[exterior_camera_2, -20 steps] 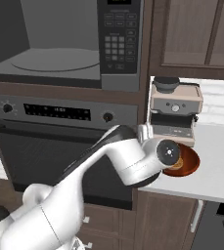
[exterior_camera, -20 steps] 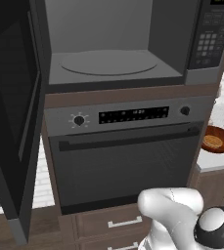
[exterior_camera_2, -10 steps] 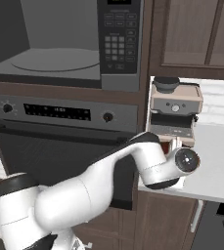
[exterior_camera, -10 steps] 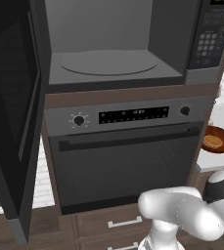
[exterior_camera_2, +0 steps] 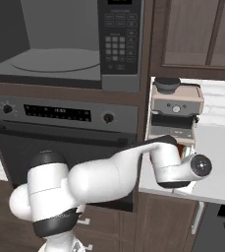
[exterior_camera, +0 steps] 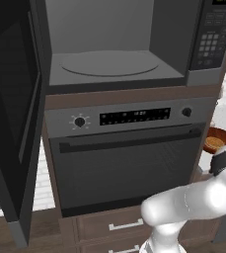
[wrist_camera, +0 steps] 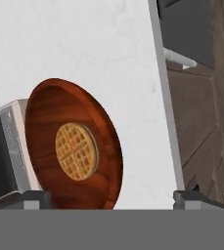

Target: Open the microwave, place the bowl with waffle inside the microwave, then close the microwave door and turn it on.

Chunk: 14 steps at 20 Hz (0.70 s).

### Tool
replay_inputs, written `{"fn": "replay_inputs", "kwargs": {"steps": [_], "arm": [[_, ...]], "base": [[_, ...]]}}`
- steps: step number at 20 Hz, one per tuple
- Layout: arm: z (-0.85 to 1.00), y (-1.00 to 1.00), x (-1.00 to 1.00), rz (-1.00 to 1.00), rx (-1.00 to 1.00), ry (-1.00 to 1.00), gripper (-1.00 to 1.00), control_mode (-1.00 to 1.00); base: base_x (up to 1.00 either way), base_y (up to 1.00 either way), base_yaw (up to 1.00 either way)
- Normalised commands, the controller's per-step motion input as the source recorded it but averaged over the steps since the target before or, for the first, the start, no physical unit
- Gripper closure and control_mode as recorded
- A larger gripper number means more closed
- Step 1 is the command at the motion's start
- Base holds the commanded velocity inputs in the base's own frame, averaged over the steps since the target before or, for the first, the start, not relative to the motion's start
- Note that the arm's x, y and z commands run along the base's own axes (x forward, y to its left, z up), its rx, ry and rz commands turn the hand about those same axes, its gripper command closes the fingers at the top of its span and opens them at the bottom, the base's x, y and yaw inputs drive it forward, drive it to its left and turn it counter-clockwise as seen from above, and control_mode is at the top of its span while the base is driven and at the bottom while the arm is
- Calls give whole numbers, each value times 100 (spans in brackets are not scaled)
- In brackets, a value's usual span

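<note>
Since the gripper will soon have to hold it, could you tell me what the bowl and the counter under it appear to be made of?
The bowl looks like polished wood: reddish-brown, with streaky grain and a glossy sheen, though it could be a wood-look finish. The counter looks like white stone, perhaps marble, smooth with faint grey veining.

waffle [wrist_camera: 76, 151] in bowl [wrist_camera: 45, 112] on counter [wrist_camera: 84, 44]

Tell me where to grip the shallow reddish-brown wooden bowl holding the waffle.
Take the shallow reddish-brown wooden bowl by its thin rim, from above, on the side facing the open white counter. The grid-patterned golden waffle fills only the middle, leaving the rim free, and the coffee machine crowds the opposite side.
</note>
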Motion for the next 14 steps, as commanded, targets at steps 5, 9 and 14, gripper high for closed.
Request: {"fn": "replay_inputs", "kwargs": {"steps": [5, 9, 14], "arm": [[-3, -41, 0, 17, 10, 0, -100, -100], [0, -15, 3, 22, 0, 0, -100, -100], [-8, 0, 18, 20, 0, 0, -100, -100]], "base": [[0, 0, 0], [0, 0, 0], [0, 0, 0]]}}
